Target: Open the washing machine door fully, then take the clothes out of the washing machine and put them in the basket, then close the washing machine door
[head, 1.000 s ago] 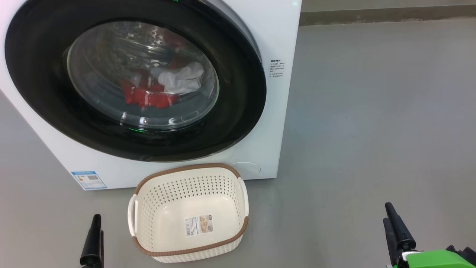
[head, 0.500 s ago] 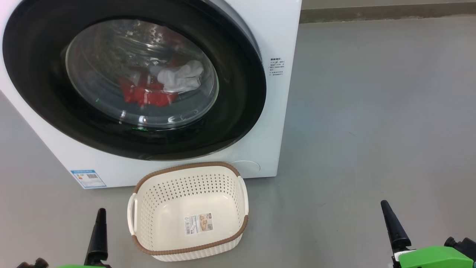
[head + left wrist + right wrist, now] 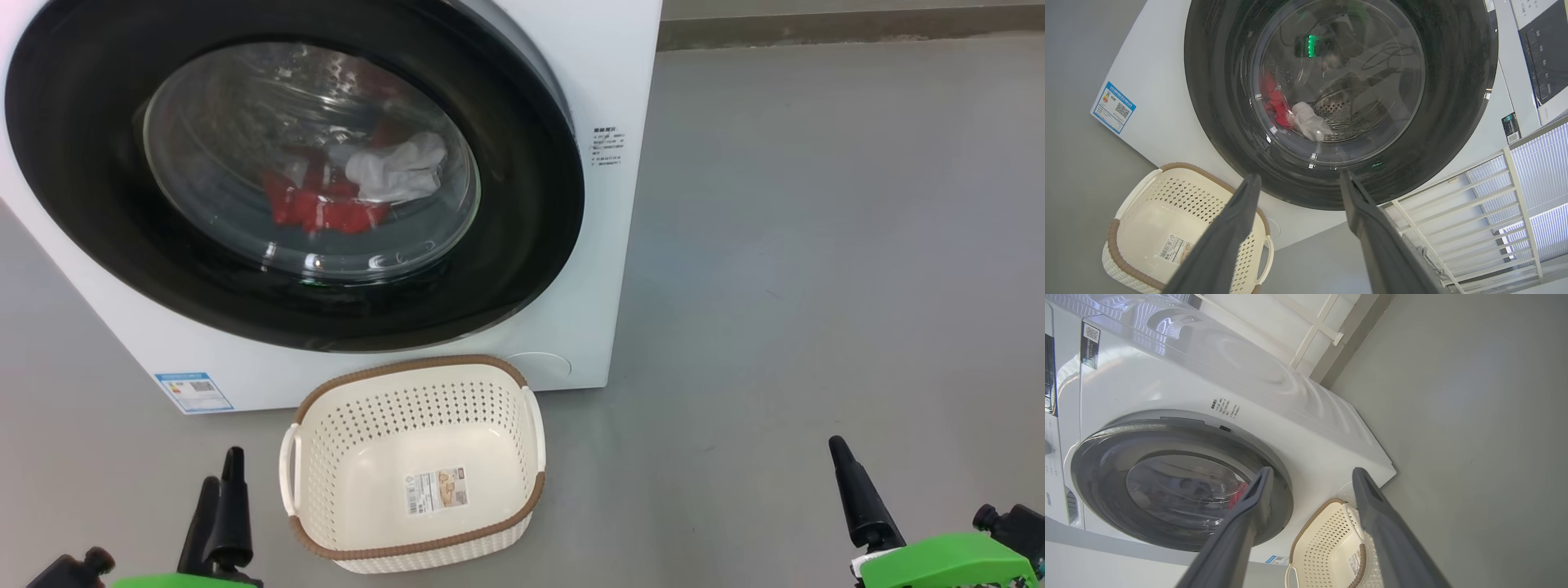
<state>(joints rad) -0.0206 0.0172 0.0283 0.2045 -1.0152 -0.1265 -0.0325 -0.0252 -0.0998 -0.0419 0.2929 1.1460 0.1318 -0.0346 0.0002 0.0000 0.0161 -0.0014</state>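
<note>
Left gripper [image 3: 1299, 176]: fingers spread, nothing held; basket [image 3: 412, 365] near, to its right.
Right gripper [image 3: 1312, 470]: fingers spread, nothing held; basket well apart, to its left.
Washing machine door [image 3: 522, 204]: shut, ahead of both grippers.
Clothes [image 3: 326, 208]: red and white, behind the door glass.

White washing machine [image 3: 606, 245], black door [image 3: 531, 204] rim — red and white clothes [image 3: 326, 211] — cream perforated basket [image 3: 408, 408], brown rim.

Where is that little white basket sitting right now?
In the head view the basket sits on the grey floor right in front of the washing machine, just below its round door, slightly left of centre.
</note>
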